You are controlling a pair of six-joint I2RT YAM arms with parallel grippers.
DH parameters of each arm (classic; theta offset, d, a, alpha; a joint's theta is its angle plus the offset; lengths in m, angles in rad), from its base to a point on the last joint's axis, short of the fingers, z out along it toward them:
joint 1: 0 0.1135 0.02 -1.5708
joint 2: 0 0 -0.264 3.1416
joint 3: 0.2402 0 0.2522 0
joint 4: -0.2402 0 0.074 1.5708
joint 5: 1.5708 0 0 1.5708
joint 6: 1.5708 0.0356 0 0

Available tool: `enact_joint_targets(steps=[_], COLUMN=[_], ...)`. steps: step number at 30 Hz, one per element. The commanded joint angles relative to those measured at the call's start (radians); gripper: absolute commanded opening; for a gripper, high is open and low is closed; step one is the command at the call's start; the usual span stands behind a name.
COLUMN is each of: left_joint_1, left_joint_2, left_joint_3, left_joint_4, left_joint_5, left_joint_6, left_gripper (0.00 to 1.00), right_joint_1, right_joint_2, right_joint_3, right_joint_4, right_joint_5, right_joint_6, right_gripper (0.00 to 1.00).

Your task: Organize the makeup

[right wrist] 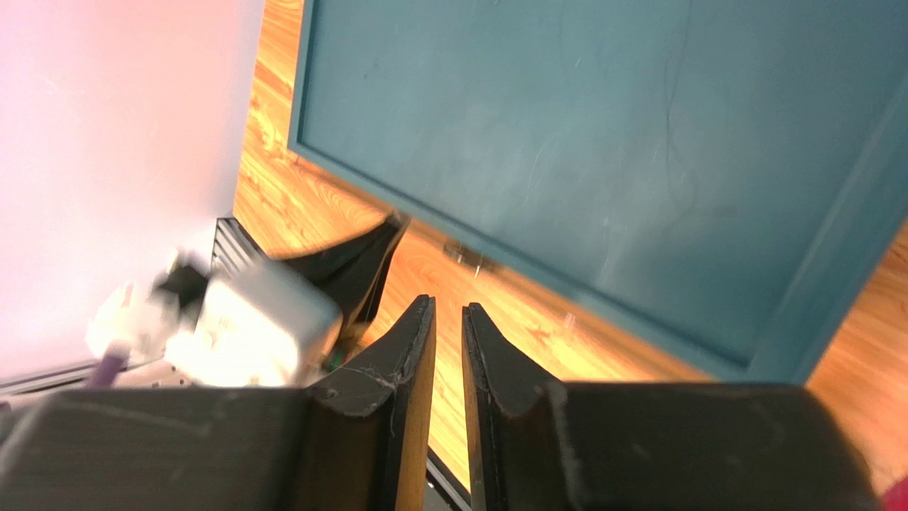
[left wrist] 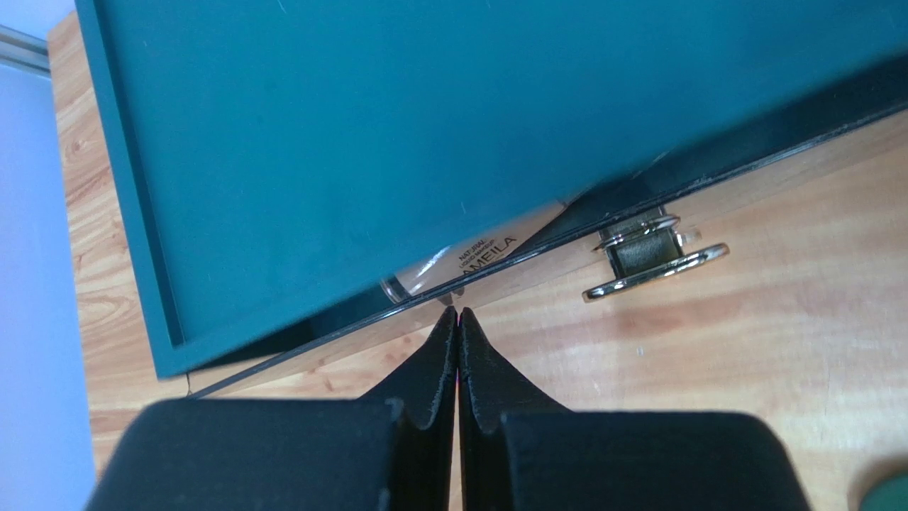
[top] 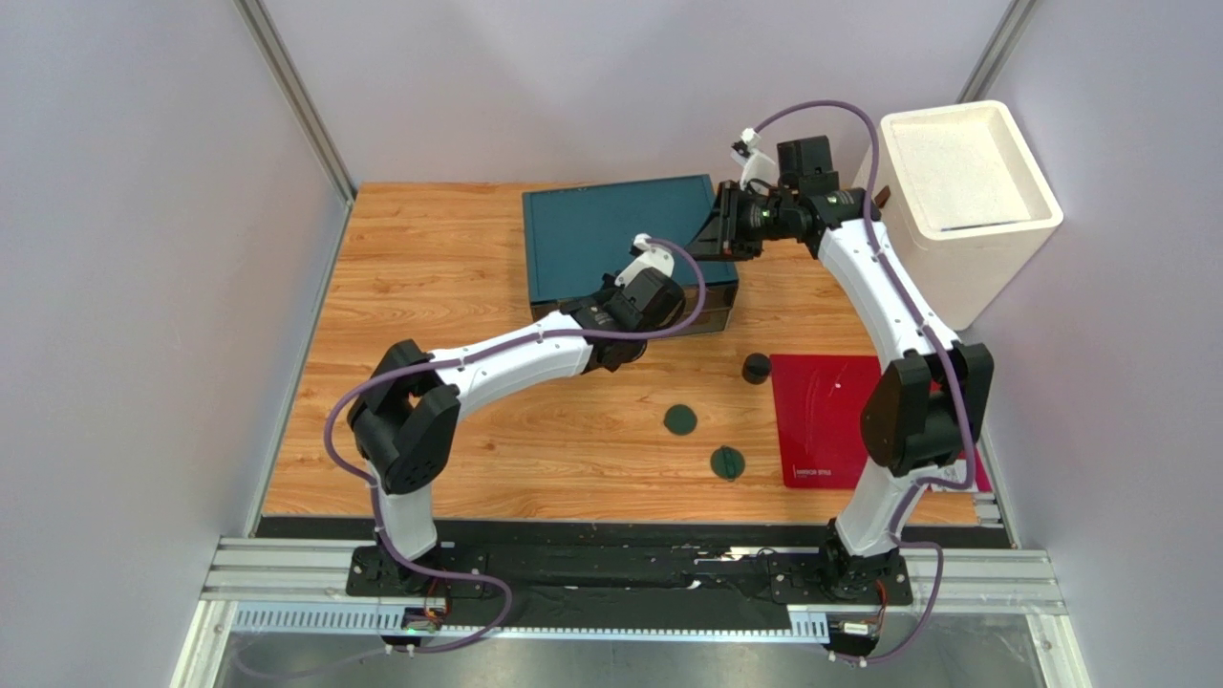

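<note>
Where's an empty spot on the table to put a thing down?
Bare table left of the teal box, up to the wall. The red mat is bare. Crowded: in front of the box, with green discs, black jar and left tool.

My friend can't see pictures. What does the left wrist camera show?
The left gripper, its two black fingers pressed shut, points at the front of a teal box on a wooden table. A clear drawer sticks out slightly below the box's top, with a pale tube inside and a shiny metal handle on its front.
</note>
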Motion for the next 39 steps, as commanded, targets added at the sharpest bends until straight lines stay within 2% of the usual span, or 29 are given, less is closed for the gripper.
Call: enact_joint_targets(steps=[1,9,13,15,18,19,21,22,24,25,26,27,28,30,33,34,38,39], left_joint_1=[0.048,0.064,0.064,0.062,0.062,0.062,0.064,0.064,0.082,0.096,0.113,0.155,0.176,0.218,0.291,0.326,0.393,0.403], left_joint_2=[0.03,0.039,-0.027,-0.077,-0.158,-0.183,-0.255,-0.277,-0.326,-0.34,-0.357,-0.361,-0.363,-0.36,-0.335,-0.325,-0.214,-0.193], left_joint_3=[0.083,0.112,0.092,0.095,0.081,0.072,0.04,0.029,0.015,0.015,0.018,0.021,0.026,0.041,0.066,0.072,0.167,0.184], left_joint_4=[0.022,0.035,0.049,0.034,-0.009,-0.012,-0.015,-0.018,-0.046,-0.055,-0.066,-0.081,-0.089,-0.103,-0.113,-0.113,-0.165,-0.19], left_joint_5=[-0.028,0.046,0.205,0.233,0.296,0.325,0.343,0.351,0.38,0.447,0.49,0.535,0.605,0.659,0.735,0.765,0.883,0.921], left_joint_6=[-0.009,0.037,0.101,0.111,0.112,0.114,0.111,0.109,0.1,0.097,0.088,0.082,0.074,0.056,0.043,0.042,0.022,0.022], left_gripper=[0.0,0.0,0.0,0.0,0.0,0.0,0.04,0.09,0.16,0.21,0.33,0.37,0.49,0.56,0.72,0.77,0.78,0.78], right_joint_1=[-0.001,0.001,0.004,0.009,0.03,0.051,0.081,0.11,0.15,0.194,0.217,0.243,0.289,0.332,0.395,0.427,0.49,0.51], right_joint_2=[-0.136,-0.285,-0.364,-0.417,-0.493,-0.509,-0.556,-0.567,-0.597,-0.607,-0.614,-0.621,-0.636,-0.639,-0.624,-0.615,-0.507,-0.487], right_joint_3=[-0.069,-0.238,-0.333,-0.373,-0.466,-0.51,-0.566,-0.586,-0.661,-0.69,-0.715,-0.773,-0.799,-0.877,-0.933,-0.96,-0.982,-0.982], right_joint_4=[0.034,0.021,0.028,0.043,0.087,0.109,0.141,0.165,0.207,0.257,0.288,0.322,0.397,0.48,0.629,0.699,0.842,0.865], right_joint_5=[0.037,0.067,0.082,0.09,0.106,0.119,0.142,0.154,0.212,0.24,0.27,0.341,0.376,0.438,0.542,0.597,0.694,0.77], right_joint_6=[-0.029,-0.06,-0.089,-0.092,-0.099,-0.105,-0.115,-0.113,-0.112,-0.109,-0.11,-0.101,-0.101,-0.096,-0.093,-0.108,-0.171,-0.187], right_gripper=[0.21,0.21,0.22,0.27,0.39,0.47,0.55,0.63,0.71,0.76,0.78,0.8,0.84,0.86,1.0,1.0,1.0,1.0])
